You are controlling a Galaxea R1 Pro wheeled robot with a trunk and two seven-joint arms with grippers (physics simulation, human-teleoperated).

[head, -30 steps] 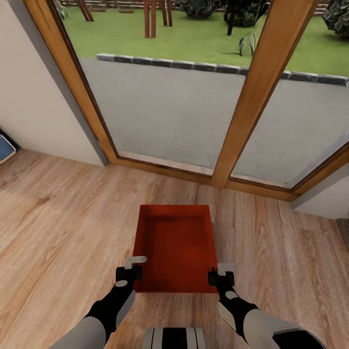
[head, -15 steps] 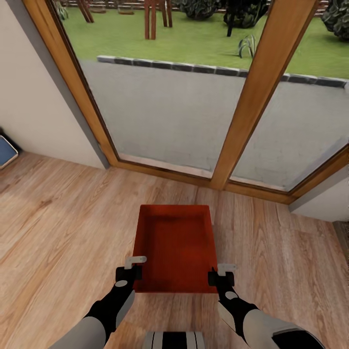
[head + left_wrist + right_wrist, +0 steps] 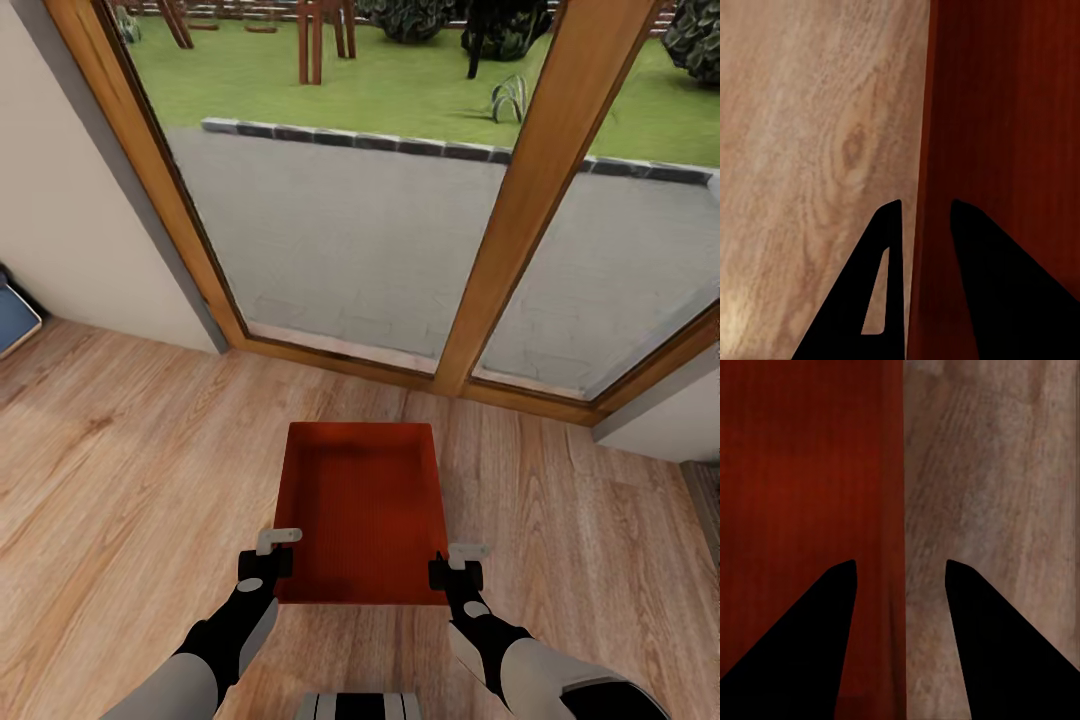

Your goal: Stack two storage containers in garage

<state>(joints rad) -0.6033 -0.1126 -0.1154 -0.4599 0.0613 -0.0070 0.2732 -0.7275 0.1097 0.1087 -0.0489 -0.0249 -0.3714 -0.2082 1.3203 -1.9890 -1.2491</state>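
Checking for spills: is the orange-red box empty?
Empty: the orange-red rectangular storage container shows a bare bottom in the head view.

- The head view looks forward and steeply down from above both arms, taking in the wood-plank floor and the glass doors ahead.
- The left wrist view looks along its fingers, very near, with the container wall running between them.
- The right wrist view does likewise; its fingers straddle the opposite wall.
- All three views share the storage container and the planks beside it.
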